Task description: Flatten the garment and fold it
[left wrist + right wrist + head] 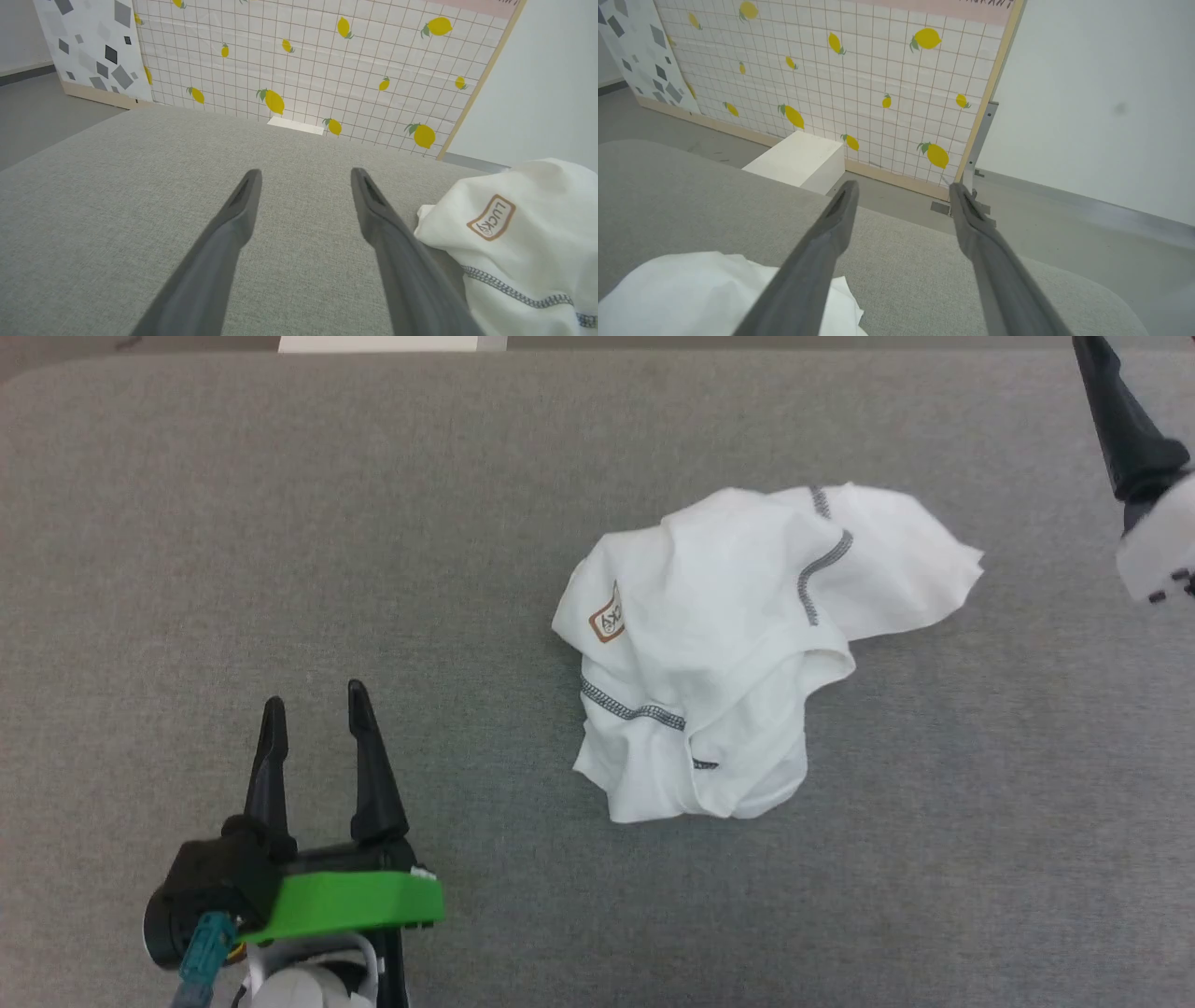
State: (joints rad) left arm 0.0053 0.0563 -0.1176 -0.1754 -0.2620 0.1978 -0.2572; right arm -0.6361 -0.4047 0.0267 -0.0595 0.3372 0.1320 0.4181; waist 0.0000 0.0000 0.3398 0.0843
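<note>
Evidently no flattening or folding was done yet: the garment (738, 653) lay crumpled in a heap on the grey table (280, 523), untouched, while the left gripper (316, 697) and right gripper (903, 185) stood spread wide, empty.

The crumpled white garment (738, 653) is laid right of centre on the grey table (280, 523). The left gripper (315, 695) is held spread near left; the right gripper (1125, 429) is seen far right.
</note>
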